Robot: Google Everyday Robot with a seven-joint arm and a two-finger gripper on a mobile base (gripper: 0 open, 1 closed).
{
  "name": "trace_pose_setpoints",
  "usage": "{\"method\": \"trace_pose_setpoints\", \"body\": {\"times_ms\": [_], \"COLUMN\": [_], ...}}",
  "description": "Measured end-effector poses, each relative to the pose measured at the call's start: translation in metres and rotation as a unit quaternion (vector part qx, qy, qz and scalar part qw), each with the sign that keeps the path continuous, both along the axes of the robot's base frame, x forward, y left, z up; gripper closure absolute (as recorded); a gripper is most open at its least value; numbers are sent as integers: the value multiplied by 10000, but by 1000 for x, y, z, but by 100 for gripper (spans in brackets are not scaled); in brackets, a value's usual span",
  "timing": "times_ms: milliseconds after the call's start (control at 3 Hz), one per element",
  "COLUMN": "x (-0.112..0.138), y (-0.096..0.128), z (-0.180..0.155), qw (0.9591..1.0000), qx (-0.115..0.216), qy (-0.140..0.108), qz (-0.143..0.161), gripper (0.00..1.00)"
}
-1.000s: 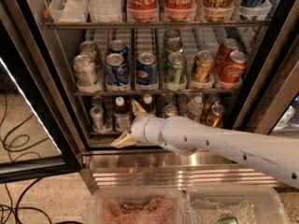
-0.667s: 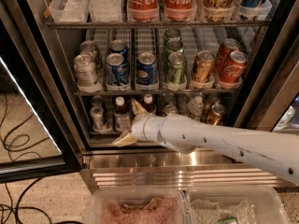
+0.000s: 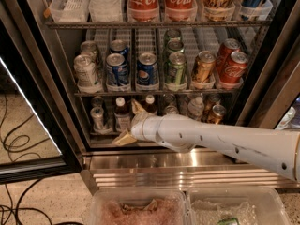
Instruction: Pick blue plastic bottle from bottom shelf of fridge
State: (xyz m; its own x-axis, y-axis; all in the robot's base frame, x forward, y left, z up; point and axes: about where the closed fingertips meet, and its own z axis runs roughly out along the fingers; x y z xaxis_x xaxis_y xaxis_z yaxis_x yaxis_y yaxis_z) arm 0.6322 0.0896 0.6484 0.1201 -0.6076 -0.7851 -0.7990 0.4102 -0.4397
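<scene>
The fridge [image 3: 55, 86] stands open before me. On its bottom shelf [image 3: 104, 133], in the left lanes, stands the blue plastic bottle [image 3: 123, 117] with a white cap and dark contents. A second white-capped bottle [image 3: 150, 103] stands one lane to the right. My white arm reaches in from the right, and my gripper [image 3: 124, 123] is at the shelf front, right at the bottle. The gripper is open: one tan finger [image 3: 137, 107] points up beside the bottle's right shoulder, the other [image 3: 123, 138] lies low in front of its base. Whether they touch the bottle is unclear.
Small cans [image 3: 98, 117] stand left of the bottle, and more cans and a clear bottle [image 3: 195, 108] to the right. Drink cans [image 3: 147, 71] fill the middle rack, with cola above. The glass door [image 3: 28, 125] hangs open at left. Below are a steel base [image 3: 197, 165], clear bins [image 3: 136, 205] and floor cables [image 3: 14, 139].
</scene>
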Motion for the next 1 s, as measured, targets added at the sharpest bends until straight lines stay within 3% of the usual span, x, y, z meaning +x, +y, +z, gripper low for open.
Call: {"method": "trace_pose_setpoints", "body": {"times_ms": [333, 667, 1000], "x": [-6, -5, 7], "y": [24, 24, 14], "z": [-3, -3, -3], "qw": [9993, 9992, 9984], "qx": [328, 327, 200], "qy": [45, 44, -104], "qz": [-201, -202, -515], "gripper": [0, 0, 0]}}
